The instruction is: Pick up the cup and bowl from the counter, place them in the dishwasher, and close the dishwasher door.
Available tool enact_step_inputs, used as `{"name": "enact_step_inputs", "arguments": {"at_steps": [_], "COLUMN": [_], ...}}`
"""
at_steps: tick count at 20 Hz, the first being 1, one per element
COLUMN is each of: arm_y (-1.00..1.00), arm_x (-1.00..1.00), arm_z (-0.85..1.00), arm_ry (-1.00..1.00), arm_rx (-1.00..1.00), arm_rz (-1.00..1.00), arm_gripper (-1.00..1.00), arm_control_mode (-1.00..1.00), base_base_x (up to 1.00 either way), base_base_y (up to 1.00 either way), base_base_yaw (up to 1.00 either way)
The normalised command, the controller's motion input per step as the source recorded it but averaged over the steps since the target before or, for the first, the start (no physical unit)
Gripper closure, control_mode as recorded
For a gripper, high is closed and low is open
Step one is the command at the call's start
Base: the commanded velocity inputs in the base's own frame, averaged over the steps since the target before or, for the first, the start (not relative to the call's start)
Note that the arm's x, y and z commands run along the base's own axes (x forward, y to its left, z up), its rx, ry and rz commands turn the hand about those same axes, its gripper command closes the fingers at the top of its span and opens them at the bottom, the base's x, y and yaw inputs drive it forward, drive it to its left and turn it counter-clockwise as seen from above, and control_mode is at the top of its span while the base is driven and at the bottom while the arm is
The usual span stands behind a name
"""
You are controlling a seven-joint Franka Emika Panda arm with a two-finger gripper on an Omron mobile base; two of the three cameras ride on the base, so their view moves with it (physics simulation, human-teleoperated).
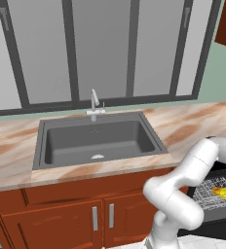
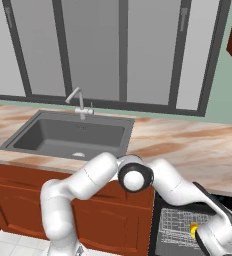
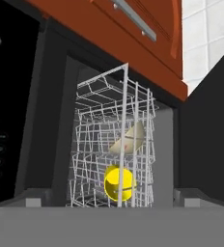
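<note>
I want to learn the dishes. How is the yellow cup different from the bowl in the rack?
The yellow cup is bright yellow; the bowl is pale cream with a reddish spot. In the hand view the cup sits nearer the bottom and the bowl above it, tipped on its side. Both lie inside the dishwasher's wire rack.

The scene holds one sink basin (image 1: 98,138) with one faucet (image 1: 94,103), set into one counter (image 1: 193,124). One dishwasher (image 3: 51,120) stands open, with one wire rack (image 3: 111,144) inside it. The rack carries two items: one yellow cup (image 3: 118,183) and one pale bowl (image 3: 128,139). Below the counter, two silver cabinet handles (image 1: 95,218) sit side by side.
</note>
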Motion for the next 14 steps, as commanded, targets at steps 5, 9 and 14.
{"name": "enact_step_inputs", "arguments": {"at_steps": [5, 9, 14], "arm_y": [0.00, 0.00, 0.00], "arm_x": [-0.02, -0.05, -0.09], "arm_z": [0.20, 0.13, 0.13], "arm_ry": [0.00, 0.00, 0.00], "arm_rx": [0.13, 0.10, 0.10], "arm_rz": [0.00, 0.00, 0.00], "arm_gripper": [-1.00, -1.00, -1.00], "arm_control_mode": [-1.00, -1.00, -1.00], "base_base_x": [0.00, 0.00, 0.00], "base_base_y": [0.00, 0.00, 0.00], "base_base_yaw": [0.00, 0.00, 0.00]}}
